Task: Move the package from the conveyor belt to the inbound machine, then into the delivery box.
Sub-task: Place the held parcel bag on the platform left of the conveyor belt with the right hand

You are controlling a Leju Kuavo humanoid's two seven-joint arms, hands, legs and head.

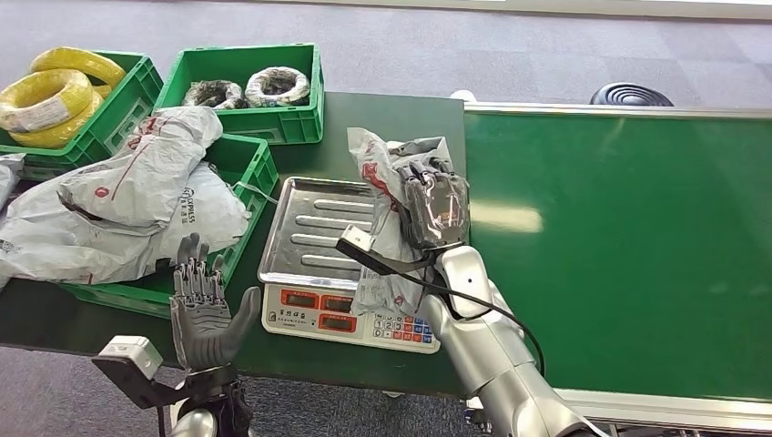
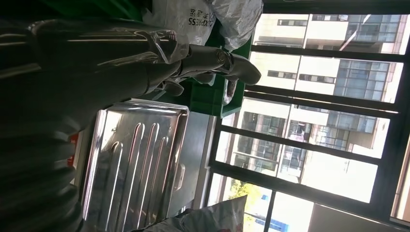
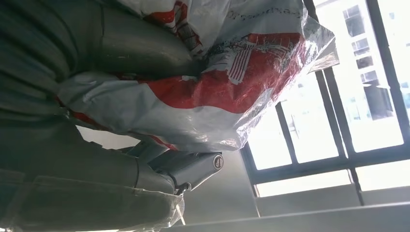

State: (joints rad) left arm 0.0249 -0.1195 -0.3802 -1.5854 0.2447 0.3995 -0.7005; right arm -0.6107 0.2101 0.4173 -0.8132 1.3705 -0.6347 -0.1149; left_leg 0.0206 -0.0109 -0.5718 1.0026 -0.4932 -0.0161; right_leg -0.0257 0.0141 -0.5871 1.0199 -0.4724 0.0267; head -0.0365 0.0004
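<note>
Package [image 1: 382,196] gripped by right hand [image 1: 435,208], seemingly above scale tray [image 1: 309,228]

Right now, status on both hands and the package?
Right hand grips package over right edge of scale tray. Left hand open, front of table. Tray bare, nothing blocking.

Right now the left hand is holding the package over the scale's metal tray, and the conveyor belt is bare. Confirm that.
Not quite: the right hand grips the package over the scale's metal tray, as the head view shows. The left hand is open and holds nothing. The conveyor belt is indeed bare.
</note>
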